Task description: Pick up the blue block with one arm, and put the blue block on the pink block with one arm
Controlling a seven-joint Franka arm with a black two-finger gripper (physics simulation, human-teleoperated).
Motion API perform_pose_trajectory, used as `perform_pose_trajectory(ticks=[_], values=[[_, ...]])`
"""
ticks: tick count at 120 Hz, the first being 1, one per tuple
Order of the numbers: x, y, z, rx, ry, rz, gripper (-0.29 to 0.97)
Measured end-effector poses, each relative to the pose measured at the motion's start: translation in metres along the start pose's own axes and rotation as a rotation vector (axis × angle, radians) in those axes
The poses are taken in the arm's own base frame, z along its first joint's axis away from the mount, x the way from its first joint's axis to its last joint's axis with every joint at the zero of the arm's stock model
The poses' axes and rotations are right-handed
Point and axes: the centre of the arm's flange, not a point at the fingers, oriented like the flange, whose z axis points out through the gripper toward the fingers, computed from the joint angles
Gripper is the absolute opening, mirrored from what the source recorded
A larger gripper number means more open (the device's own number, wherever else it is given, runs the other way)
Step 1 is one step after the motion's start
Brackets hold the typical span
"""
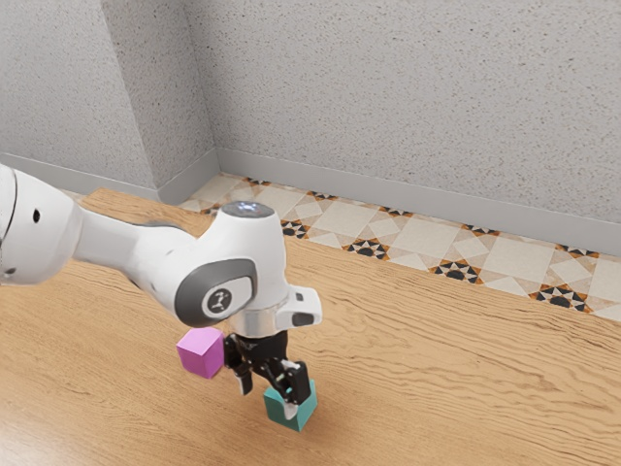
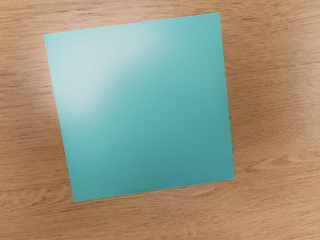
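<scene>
Pincer point(image 1: 272, 386) hangs low over the worktop point(image 1: 466, 369), down upon the blue block point(image 1: 295, 416) (teal in shade); whether it grips the block I cannot tell. The exterior view gives the pink block point(image 1: 201, 351), just beside the pincer toward the exterior view's left, apart from the blue one. The wrist view gives the blue block's square top face point(image 2: 142, 107) directly under the hand.

Blocks: two in all, one blue block point(image 1: 294, 412) and one pink block point(image 1: 201, 351). Arm point(image 1: 146, 257): one, white. Gripper point(image 1: 275, 385): one, black. Table point(image 1: 466, 369): one, wooden. Floor point(image 1: 427, 238): one tiled strip.
</scene>
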Motion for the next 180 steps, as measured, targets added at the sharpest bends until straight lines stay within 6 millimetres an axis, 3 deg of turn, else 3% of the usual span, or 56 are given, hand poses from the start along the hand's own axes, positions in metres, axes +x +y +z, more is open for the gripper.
perform_pose_trajectory(ticks=[30, 58, 82, 123, 139, 180], values=[[-0.001, 0.004, 0.007, 0.002, 0.004, -0.017, 0.68], [0.014, 0.007, 0.023, 0.007, -0.016, -0.030, 0.68], [0.022, 0.002, 0.023, 0.004, -0.013, -0.051, 0.67], [0.031, 0.003, 0.018, 0.000, 0.001, -0.062, 0.52], [0.042, -0.009, 0.015, -0.004, 0.007, -0.088, 0.50], [0.043, -0.007, 0.019, 0.003, 0.000, -0.083, 0.48]])
